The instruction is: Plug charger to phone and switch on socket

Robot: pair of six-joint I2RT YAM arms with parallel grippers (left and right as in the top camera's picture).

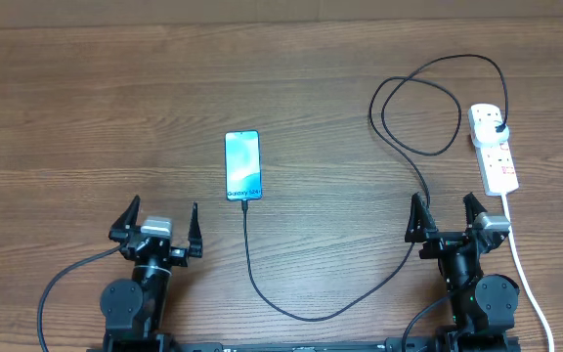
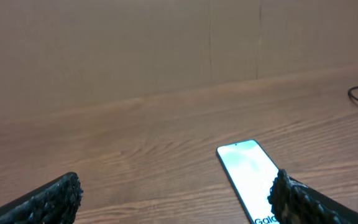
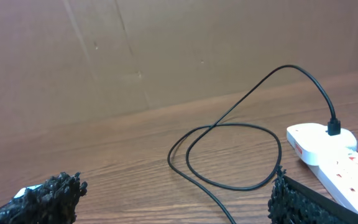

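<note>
up front, left tool (image 1: 162, 215) and right tool (image 1: 445, 207) gape, empty.

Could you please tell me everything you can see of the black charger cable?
The charger is a long, thin black cable lying slack on the wooden table. Its black plug sits in the far end of the white power strip. From there it arches away, crosses itself in a loose loop, runs past the right gripper, sweeps round and ends at the phone, its tip meeting the near edge; whether it is seated cannot be told. Nothing grips it.
</note>
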